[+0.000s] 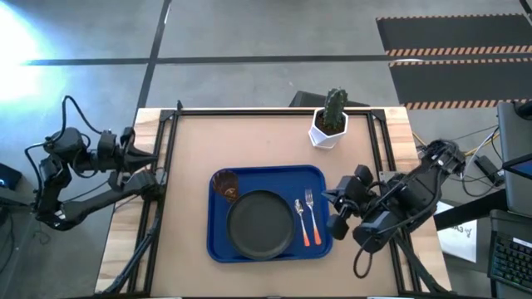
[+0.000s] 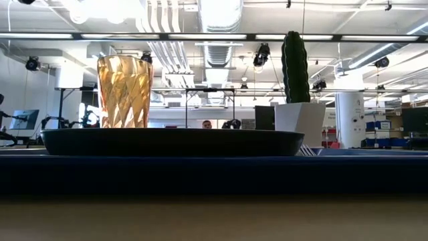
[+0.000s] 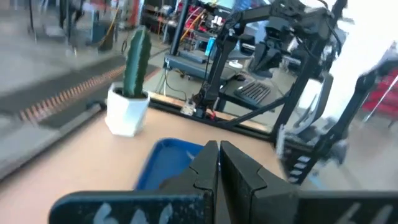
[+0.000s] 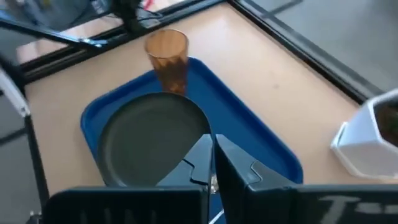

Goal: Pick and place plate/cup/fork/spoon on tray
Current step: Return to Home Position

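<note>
The blue tray (image 1: 320,176) lies in the middle of the table. On it rest the dark plate (image 1: 261,223), the amber cup (image 1: 225,184) upright at its far left corner, and the fork (image 1: 312,211) and the spoon (image 1: 301,218) side by side at its right. The tray (image 4: 261,134), the plate (image 4: 146,140) and the cup (image 4: 168,56) also show in the right wrist view. My left gripper (image 1: 152,176) is shut and empty at the table's left edge. My right gripper (image 1: 331,208) is shut and empty just right of the tray.
A white pot with a green cactus (image 1: 330,120) stands at the far side of the table, behind the tray's right corner. Black frame rails (image 1: 170,158) run along the left, far and right edges. Bare tabletop (image 1: 249,141) lies beyond the tray.
</note>
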